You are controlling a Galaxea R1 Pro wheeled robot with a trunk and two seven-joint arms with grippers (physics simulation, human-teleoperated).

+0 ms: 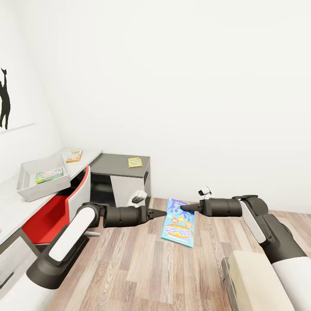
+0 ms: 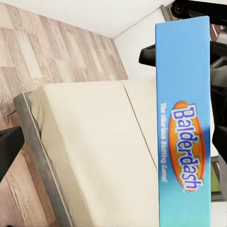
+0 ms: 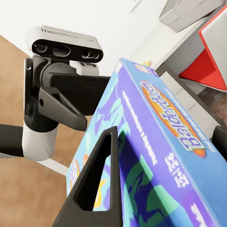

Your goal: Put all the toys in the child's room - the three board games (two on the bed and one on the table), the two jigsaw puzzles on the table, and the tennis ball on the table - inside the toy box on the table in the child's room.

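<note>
bright, even, shadowless simulator light; sharp renders, white walls nearly washed out.

The table (image 1: 13,203) carried the toy box (image 1: 30,192) near its front edge, a board game (image 1: 74,155) at its back edge, and a jigsaw puzzle (image 1: 135,162) on the dark top.

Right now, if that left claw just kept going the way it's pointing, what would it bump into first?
Probably the blue Balderdash board game that the right gripper holds. The left gripper points at its near edge, almost touching. Depth is hard to judge.
</note>
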